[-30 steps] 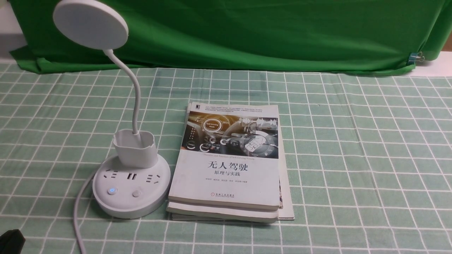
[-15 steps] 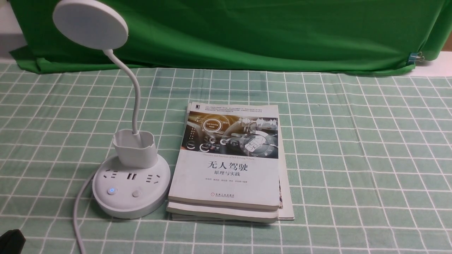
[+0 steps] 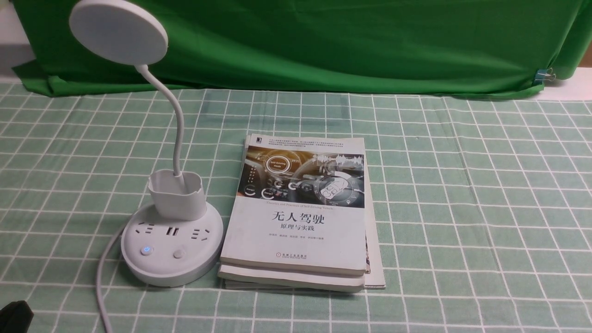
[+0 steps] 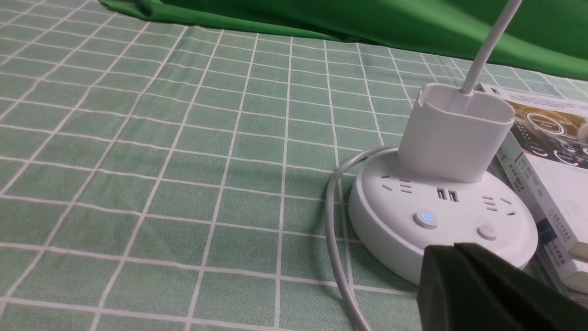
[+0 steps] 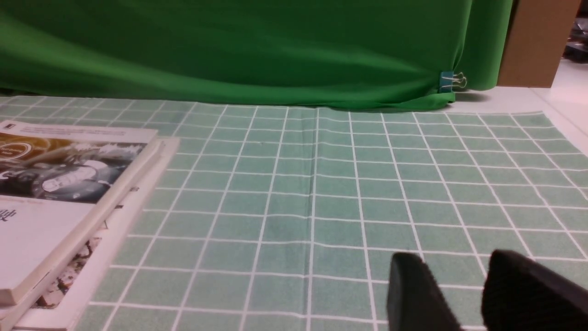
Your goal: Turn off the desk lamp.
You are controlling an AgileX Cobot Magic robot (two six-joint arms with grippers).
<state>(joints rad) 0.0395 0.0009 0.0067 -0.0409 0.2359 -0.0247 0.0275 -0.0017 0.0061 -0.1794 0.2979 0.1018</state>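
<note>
The white desk lamp stands at the left of the table, with its disc head raised on a bent neck and a cup holder on the round base. The base has sockets and two buttons; the left button glows blue, the right one is unlit. In the left wrist view the base is close ahead. My left gripper is shut and empty, its tips well to the front left of the base. It shows as a dark corner in the front view. My right gripper is open and empty over bare cloth.
A stack of books lies just right of the lamp base, touching it. The lamp's white cord runs off the front left. A green checked tablecloth covers the table, and a green backdrop hangs behind.
</note>
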